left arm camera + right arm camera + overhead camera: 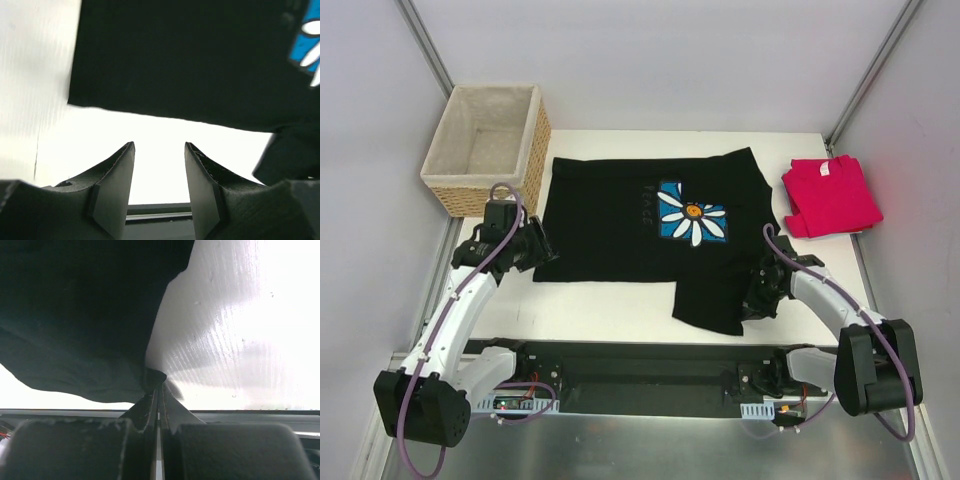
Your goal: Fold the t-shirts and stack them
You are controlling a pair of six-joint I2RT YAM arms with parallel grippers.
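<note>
A lined wicker basket [485,145] sits at the bench's [620,305] far left corner, just beyond the left pincer [542,252]. A folded pinkish-red t-shirt [830,195] lies at the far right, apart from both arms. The black daisy-print t-shirt [620,225] lies spread mid-bench; the left pincer stands spread and empty just off its near left corner, while the right pincer [159,382] is pressed together, pinching the edge of its near right flap.

White table [610,312] under me, glossy, throwing back bright light. Pale grey walls [670,60] close me in on three sides, with metal posts [425,45] in the far corners. A wicker basket [470,197] sits far left.
</note>
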